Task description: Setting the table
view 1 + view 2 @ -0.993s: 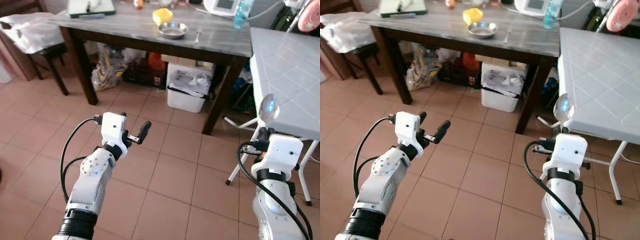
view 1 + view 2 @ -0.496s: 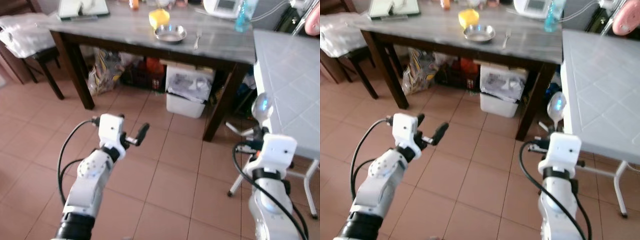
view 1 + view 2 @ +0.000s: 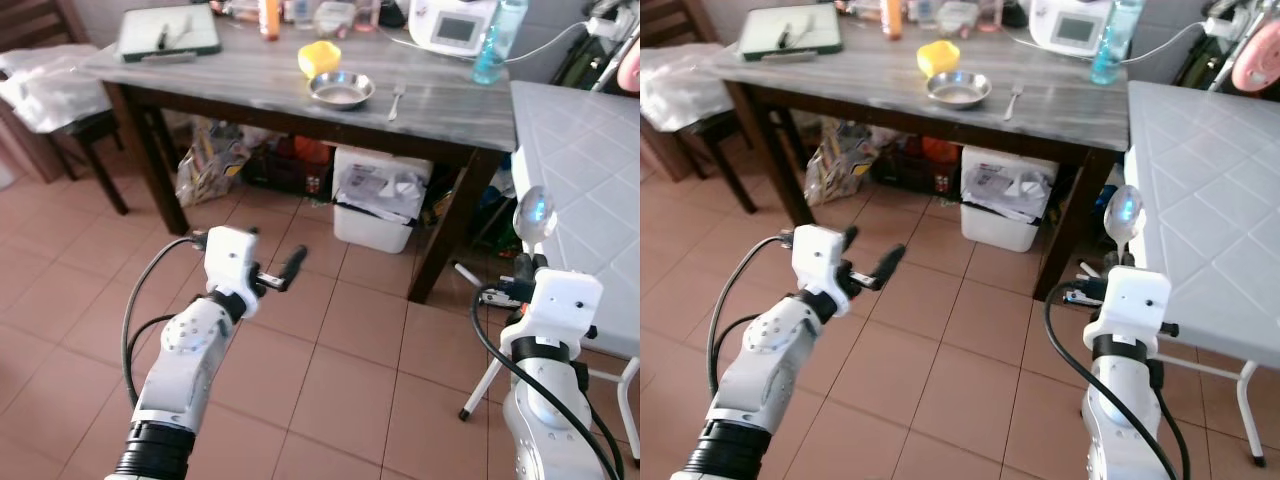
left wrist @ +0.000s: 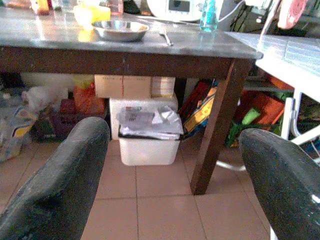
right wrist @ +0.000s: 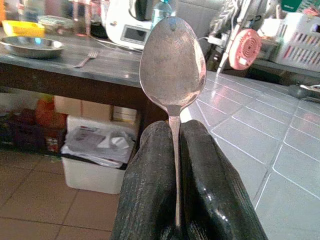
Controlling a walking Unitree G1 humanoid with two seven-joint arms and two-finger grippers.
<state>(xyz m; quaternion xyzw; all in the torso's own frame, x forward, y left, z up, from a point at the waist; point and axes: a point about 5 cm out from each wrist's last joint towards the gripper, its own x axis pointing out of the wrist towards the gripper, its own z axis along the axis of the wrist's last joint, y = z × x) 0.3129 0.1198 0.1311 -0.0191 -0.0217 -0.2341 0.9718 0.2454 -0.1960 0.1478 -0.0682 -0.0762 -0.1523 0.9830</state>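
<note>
My right gripper (image 5: 172, 131) is shut on the handle of a metal spoon (image 5: 172, 65), which stands upright with its bowl (image 3: 537, 214) topmost, beside the white tiled table (image 3: 590, 190). My left gripper (image 3: 272, 256) is held out over the tiled floor, open, with nothing between its fingers (image 4: 60, 185). Ahead stands a dark wooden table with a grey top (image 3: 440, 108). On it are a steel bowl (image 3: 341, 90), a fork (image 3: 396, 97) to its right and a yellow dish (image 3: 319, 58) behind it.
A white bin (image 3: 385, 195) and bags sit under the wooden table. A chair with a white cloth (image 3: 50, 80) stands at the left. A blue bottle (image 3: 487, 50), a white appliance (image 3: 455, 25) and a tray (image 3: 170, 30) are on the tabletop.
The whole picture has shifted, so the camera moved; the table now sits a little lower in view. Both arms keep their pose and the spoon stays held.
</note>
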